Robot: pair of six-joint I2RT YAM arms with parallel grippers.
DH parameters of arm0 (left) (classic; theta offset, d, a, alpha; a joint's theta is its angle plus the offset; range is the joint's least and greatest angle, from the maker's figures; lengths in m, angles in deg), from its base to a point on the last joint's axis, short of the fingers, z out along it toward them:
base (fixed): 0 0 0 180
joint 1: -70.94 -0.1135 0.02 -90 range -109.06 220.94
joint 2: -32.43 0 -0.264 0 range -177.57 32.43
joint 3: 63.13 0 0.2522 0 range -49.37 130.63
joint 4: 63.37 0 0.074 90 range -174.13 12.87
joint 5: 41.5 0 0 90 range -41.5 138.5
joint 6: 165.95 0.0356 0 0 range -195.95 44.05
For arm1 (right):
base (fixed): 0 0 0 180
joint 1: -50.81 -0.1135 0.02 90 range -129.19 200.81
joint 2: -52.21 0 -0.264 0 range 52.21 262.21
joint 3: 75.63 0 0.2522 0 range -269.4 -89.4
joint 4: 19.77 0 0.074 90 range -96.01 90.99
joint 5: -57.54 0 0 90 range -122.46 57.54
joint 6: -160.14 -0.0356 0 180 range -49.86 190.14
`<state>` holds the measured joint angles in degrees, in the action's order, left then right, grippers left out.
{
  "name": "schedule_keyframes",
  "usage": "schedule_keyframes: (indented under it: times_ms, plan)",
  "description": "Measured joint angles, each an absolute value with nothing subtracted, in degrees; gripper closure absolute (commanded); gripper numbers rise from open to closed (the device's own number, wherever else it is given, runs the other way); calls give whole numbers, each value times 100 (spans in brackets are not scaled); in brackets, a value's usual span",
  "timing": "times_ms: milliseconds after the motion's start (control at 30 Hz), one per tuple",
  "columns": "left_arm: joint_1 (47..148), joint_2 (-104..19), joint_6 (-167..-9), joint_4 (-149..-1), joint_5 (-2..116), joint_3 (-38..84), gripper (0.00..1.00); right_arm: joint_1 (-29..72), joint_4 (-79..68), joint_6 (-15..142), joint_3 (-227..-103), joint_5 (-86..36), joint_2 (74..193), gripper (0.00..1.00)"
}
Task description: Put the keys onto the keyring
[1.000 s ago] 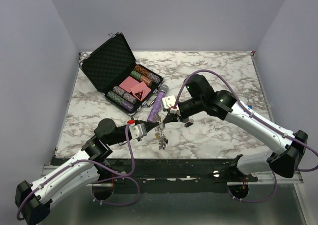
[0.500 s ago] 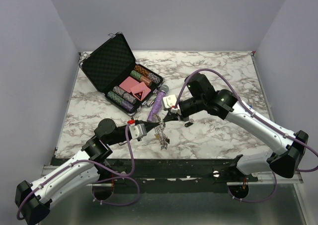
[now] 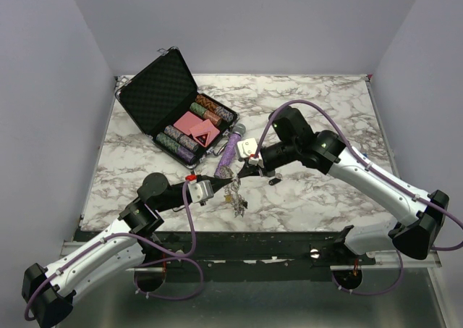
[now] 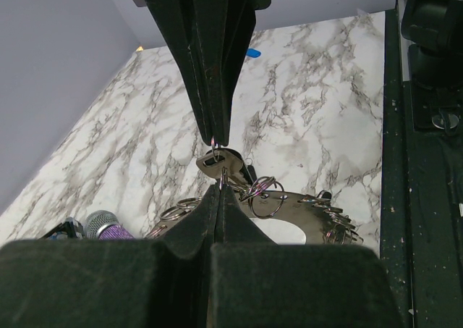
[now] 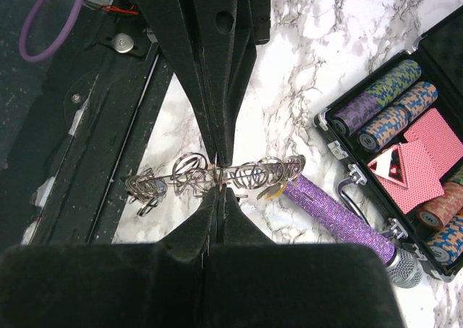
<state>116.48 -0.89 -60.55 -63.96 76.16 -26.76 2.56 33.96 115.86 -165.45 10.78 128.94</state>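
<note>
The keyring [image 5: 253,174] is a flat silver band strung with many small split rings and keys, held up off the marble between both grippers. In the top view it hangs as a bunch [image 3: 236,196] near the front edge. My left gripper [image 3: 219,184] is shut, pinching a thin ring of the keyring [image 4: 304,213] at its tip [image 4: 220,187]. My right gripper [image 3: 234,174] is shut on the small ring of a silver key [image 4: 221,161], tip to tip with the left [image 5: 219,190]. A black-headed key [image 3: 273,181] lies on the table beside the right gripper.
A purple glittery tube [image 3: 230,151] lies just behind the grippers and also shows in the right wrist view [image 5: 340,213]. An open black case [image 3: 168,107] with poker chips and red cards stands at the back left. The table's black front rail [image 3: 239,240] is close below the bunch.
Almost nothing differs. The hanging bunch of keys has swung slightly to the right, and both grippers stay shut tip to tip.
</note>
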Motion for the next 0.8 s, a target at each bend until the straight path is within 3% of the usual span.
schedule_keyframes:
  times_ms: [800]
  plan:
    - [11650, -89, -6057, -6396, 7616, -2676, 100, 254, 3391, 11581, -16532, 1290, 12907, 100]
